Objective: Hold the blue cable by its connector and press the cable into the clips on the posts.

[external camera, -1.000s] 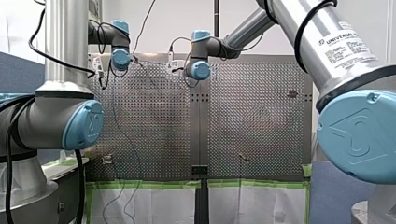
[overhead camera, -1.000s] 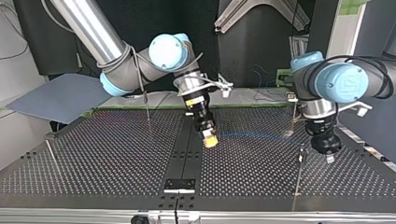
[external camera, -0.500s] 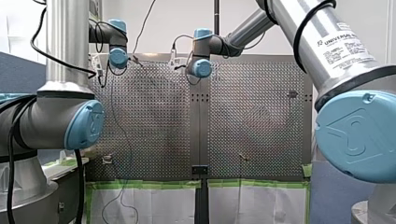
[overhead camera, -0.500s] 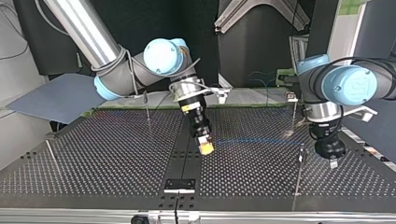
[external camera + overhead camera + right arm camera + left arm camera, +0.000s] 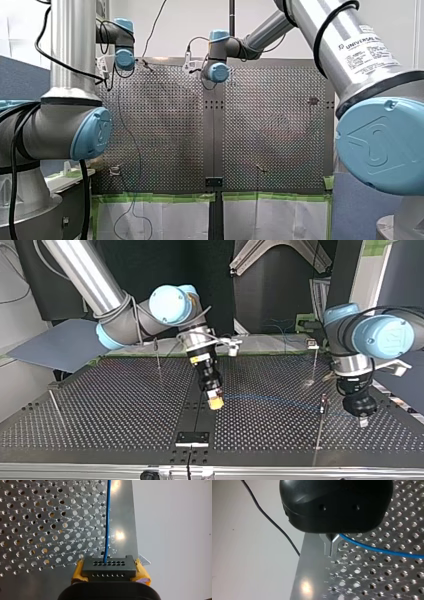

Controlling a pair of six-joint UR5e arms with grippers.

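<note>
Blue cable (image 5: 280, 401) slightly slack between grippers, not visibly seated on any post (image 5: 320, 430).
Right gripper (image 5: 110, 573) pinches the connector (image 5: 108, 567); left gripper (image 5: 331, 552) squeezes the cable, that post at its six o'clock.

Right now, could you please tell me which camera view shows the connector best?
The right wrist view: the connector sits close-up between the yellow pads, with the cable leaving it. The top view shows only the pads at my right gripper; the left wrist view shows only cable; the front view shows no connector.
</note>
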